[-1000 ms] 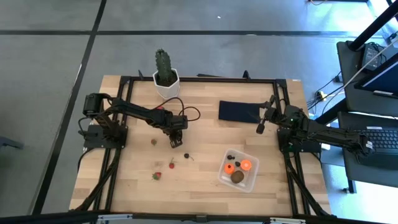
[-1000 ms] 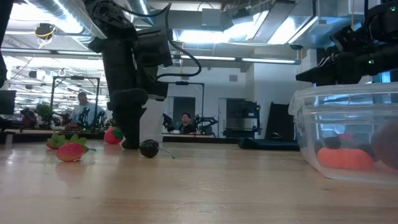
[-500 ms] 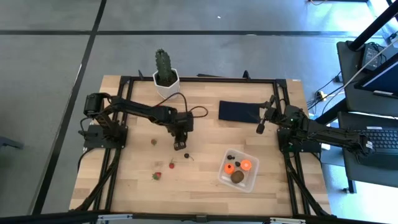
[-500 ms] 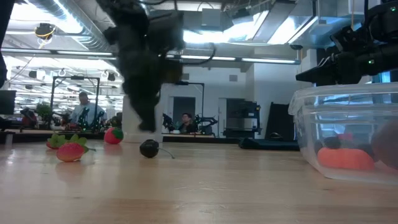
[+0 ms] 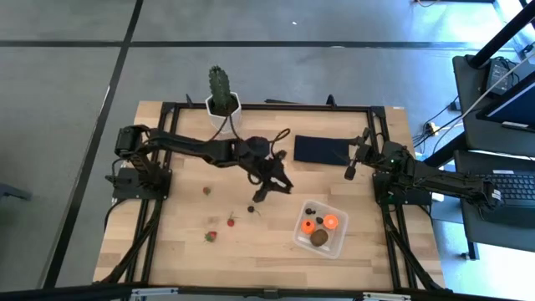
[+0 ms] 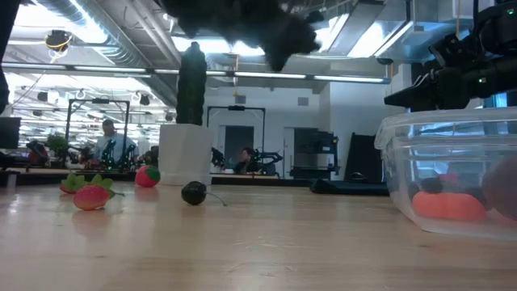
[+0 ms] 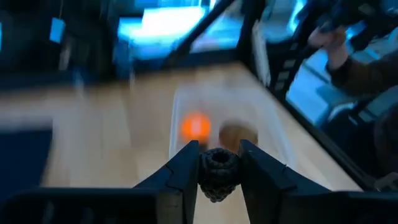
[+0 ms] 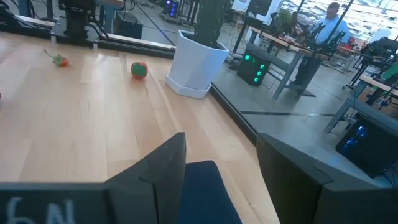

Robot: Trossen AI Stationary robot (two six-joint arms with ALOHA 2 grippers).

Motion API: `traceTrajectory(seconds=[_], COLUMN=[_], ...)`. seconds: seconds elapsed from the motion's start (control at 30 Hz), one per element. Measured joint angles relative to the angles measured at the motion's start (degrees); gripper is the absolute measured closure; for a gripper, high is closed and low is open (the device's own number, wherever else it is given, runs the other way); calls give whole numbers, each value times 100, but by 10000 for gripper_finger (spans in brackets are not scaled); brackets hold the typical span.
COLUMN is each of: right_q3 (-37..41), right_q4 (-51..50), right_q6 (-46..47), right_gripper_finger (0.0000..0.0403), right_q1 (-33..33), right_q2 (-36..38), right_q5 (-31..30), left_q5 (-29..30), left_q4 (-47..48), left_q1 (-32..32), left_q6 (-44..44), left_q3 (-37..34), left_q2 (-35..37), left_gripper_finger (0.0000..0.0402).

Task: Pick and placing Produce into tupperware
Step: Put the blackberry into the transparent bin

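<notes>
My left gripper (image 5: 276,186) hangs above the table's middle, left of the clear tupperware (image 5: 320,228), shut on a small dark berry (image 7: 217,173). The tupperware holds orange balls (image 5: 329,221), a brown kiwi (image 5: 318,237) and dark berries (image 5: 309,211). Another dark berry (image 5: 250,209) and three strawberries (image 5: 211,237) (image 5: 231,221) (image 5: 206,191) lie on the wood. My right gripper (image 5: 351,163) waits open at the right, over the dark flat rectangle (image 5: 322,150), with nothing between its fingers. My left gripper pinches the dark berry's two sides (image 7: 208,174) between its two fingers (image 7: 183,171). The berry sits right at the fingertips, lifted clear of the table. The fingers slant slightly down toward the tupperware (image 7: 224,118) on the table's right side.
A green cactus in a white pot (image 5: 222,104) stands at the far edge, left of centre. A black frame (image 5: 267,106) runs around the tabletop. People and benches show in the room behind (image 6: 109,141). Bare wood lies along the near edge.
My left gripper has risen off the table near the strawberries and swung toward the table's right, nearer the tupperware. It has tipped from pointing down to nearly level and rolled about its own line. The loose berry and the strawberries on the wood stayed put.
</notes>
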State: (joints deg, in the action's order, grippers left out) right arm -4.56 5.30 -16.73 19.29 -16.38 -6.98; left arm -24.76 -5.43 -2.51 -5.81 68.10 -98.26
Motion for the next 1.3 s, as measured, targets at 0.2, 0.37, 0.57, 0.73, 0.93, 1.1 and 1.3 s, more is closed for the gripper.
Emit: traceTrajectory(seconds=[0.2,0.37,0.57,0.73,0.93,1.1,1.3], right_q3=[-2,-1,0,-2,-2,-1,-1], right_q4=[0,0,2,0,-2,-2,-4], right_q6=[5,40,149,309,315,312,308], right_gripper_finger=[205,205,205,205,205,205,205], right_q1=[0,0,0,0,0,0,0], right_q2=[2,1,2,1,2,0,2], right_q5=[0,0,1,4,4,7,7], left_q5=[-28,-1,1,-157,-154,-150,-150], left_q4=[-1778,-3005,-3431,-3419,-3378,-3301,-3255], left_q1=[383,503,541,613,654,656,654], left_q6=[-364,-204,81,307,550,722,729], left_q3=[0,24,667,1238,1446,1464,1464], left_q2=[-645,-1433,-2331,-2940,-3358,-3456,-3456], left_gripper_finger=[319,301,318,314,297,318,287])
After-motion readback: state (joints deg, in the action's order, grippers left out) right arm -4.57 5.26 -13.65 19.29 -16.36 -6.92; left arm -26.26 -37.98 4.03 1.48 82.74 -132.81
